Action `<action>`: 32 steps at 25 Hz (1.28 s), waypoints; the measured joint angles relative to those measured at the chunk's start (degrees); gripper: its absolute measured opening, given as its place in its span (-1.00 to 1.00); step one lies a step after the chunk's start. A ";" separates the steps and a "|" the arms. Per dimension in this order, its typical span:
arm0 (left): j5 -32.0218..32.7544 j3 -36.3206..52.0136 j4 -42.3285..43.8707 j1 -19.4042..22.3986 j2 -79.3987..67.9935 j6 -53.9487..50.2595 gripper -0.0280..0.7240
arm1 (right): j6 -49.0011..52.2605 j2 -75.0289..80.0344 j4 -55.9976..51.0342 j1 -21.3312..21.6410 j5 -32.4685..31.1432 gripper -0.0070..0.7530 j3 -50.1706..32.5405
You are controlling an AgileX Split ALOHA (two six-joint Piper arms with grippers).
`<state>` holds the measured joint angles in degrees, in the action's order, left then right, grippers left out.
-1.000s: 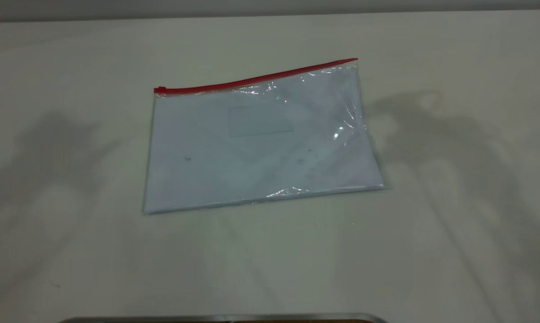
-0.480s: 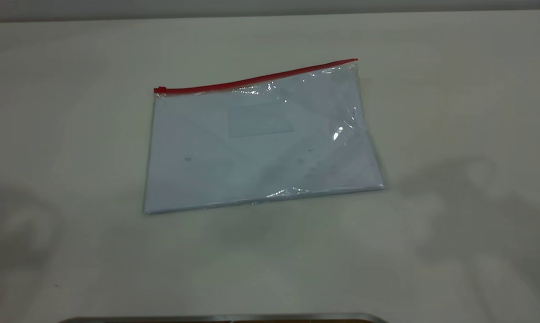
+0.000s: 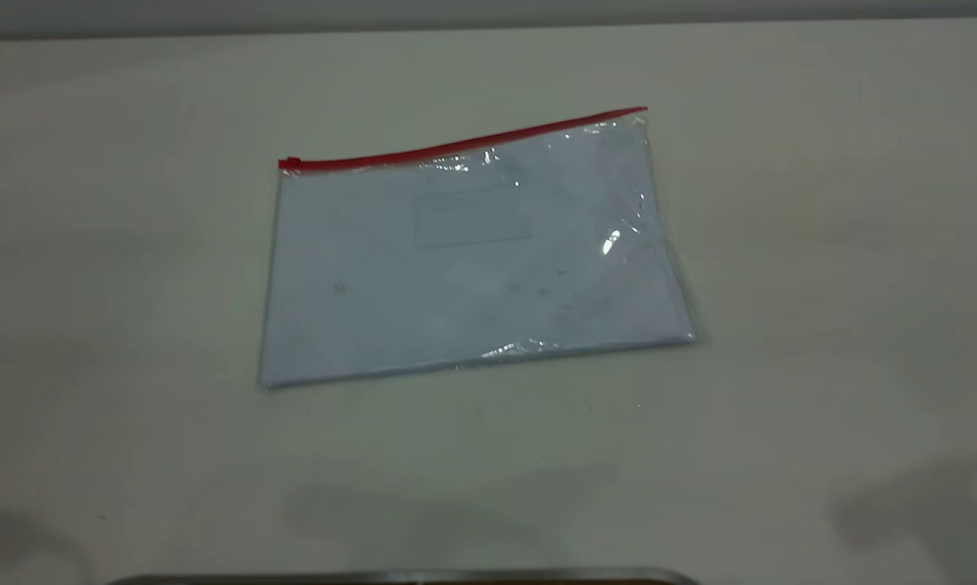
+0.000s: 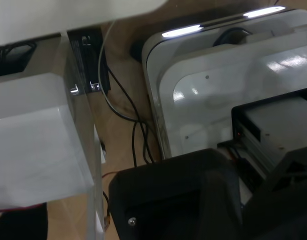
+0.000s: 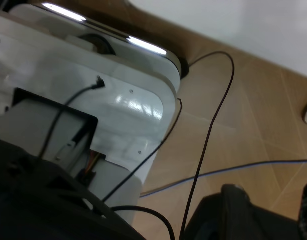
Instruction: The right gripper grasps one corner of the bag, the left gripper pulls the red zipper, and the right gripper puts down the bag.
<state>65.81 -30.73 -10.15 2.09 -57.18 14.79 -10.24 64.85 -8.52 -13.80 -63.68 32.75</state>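
Observation:
The bag (image 3: 472, 260), a clear crinkly pouch with pale paper inside, lies flat on the table in the exterior view. Its red zipper (image 3: 464, 146) runs along the far long edge, with the small slider tab (image 3: 289, 163) at the left end. The corner (image 3: 641, 118) at the strip's right tip lies free. Neither arm appears in the exterior view. The right gripper (image 5: 271, 194) hangs over the wooden floor beside the table, open, its fingers (image 5: 234, 192) apart with nothing between them. The left gripper (image 4: 243, 200) shows only as a dark mass off the table.
The white table (image 3: 821, 244) spreads wide on all sides of the bag. A dark metal rim (image 3: 407, 575) runs along its near edge. Both wrist views look down on white rig bases (image 4: 218, 90) (image 5: 118, 100) and loose cables (image 5: 213, 125) on the floor.
The arms' shadows on the table have slid toward the near edge and almost left the exterior view. The bag has not moved.

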 joint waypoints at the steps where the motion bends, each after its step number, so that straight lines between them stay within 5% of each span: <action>1: -0.56 1.01 0.00 0.00 1.25 0.00 0.47 | 0.10 -0.83 0.12 0.00 1.05 -0.10 -1.50; 23: -1.19 2.56 -0.05 0.00 46.73 0.00 0.47 | 1.65 -8.05 0.31 0.33 2.30 -0.10 -5.06; 32: 0.00 2.56 -0.05 0.00 58.27 0.00 0.47 | 1.65 -33.48 -0.91 11.33 1.52 -0.10 -5.13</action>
<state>65.80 -28.17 -10.21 2.09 1.09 14.79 -8.60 31.37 -9.44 -2.47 -62.16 27.62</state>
